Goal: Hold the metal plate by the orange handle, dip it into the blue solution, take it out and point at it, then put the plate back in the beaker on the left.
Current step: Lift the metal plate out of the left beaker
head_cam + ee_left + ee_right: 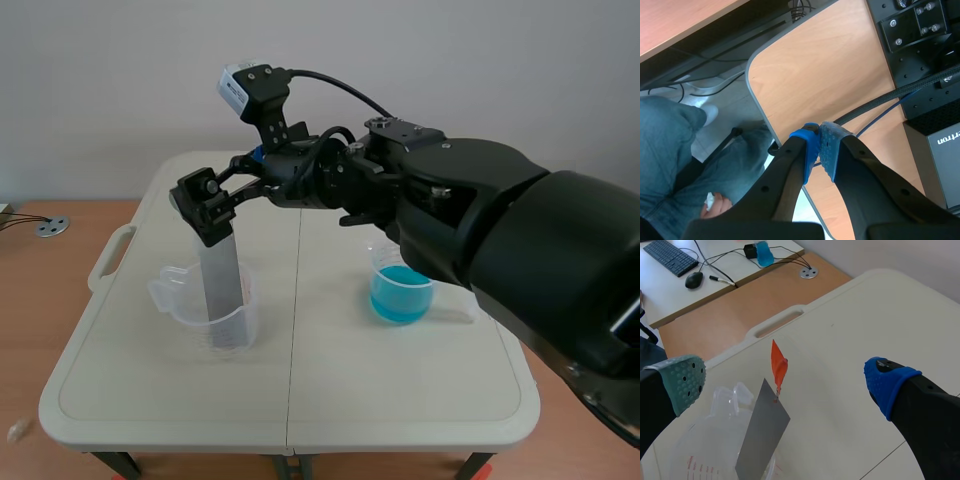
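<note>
From the scene camera, the right gripper (207,210) hangs at the top of the metal plate (218,280), which stands in the clear left beaker (238,322) on a cream folding table (350,390) before a white wall (100,80). The left wrist view shows the left gripper (819,146) clenched on nothing above a wooden desk (830,65) edge and a person's jeans (670,135). The right wrist view shows that arm's gripper released, spread wide either side of the orange handle (778,365).

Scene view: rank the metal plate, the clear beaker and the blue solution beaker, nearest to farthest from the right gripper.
1. Metal plate, directly under the right gripper.
2. Clear beaker, around the plate's lower end.
3. Blue solution beaker, across the table's centre seam.
</note>
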`<state>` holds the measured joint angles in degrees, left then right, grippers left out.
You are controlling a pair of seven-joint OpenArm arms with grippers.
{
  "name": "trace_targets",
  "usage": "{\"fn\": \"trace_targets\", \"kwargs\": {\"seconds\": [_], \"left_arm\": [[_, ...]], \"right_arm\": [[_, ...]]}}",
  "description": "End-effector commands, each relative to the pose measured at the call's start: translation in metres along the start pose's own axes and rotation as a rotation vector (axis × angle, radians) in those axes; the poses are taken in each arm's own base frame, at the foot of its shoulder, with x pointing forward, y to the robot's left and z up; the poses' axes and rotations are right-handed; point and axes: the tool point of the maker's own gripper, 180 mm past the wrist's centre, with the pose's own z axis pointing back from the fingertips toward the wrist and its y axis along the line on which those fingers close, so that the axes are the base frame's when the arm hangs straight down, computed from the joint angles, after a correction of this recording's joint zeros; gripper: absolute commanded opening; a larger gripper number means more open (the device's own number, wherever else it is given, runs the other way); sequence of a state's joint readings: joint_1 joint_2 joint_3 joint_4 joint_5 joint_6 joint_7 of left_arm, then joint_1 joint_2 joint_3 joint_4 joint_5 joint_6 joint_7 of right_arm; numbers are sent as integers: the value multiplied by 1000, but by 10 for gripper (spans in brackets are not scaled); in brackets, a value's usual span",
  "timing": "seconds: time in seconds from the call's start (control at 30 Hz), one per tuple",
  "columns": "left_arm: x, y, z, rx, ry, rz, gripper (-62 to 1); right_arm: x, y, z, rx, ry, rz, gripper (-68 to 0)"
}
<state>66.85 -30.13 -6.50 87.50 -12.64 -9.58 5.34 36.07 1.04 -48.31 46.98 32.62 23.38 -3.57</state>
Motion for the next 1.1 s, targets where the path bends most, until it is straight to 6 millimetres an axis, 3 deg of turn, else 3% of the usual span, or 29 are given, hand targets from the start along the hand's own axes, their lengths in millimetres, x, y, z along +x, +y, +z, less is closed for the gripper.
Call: {"fn": "trace_targets", "kwargs": {"seconds": [0.0, 0.43, 1.07], "left_arm": [[2, -5, 1, -8, -15, 10, -590], [2, -4, 1, -8, -15, 9, -590], [2, -4, 1, -8, -15, 9, -590]], "right_arm": [[20, 4, -6, 21, -40, 13, -12], [14, 32, -22, 100, -10, 18, -15], [14, 32, -22, 100, -8, 18, -547]]}}
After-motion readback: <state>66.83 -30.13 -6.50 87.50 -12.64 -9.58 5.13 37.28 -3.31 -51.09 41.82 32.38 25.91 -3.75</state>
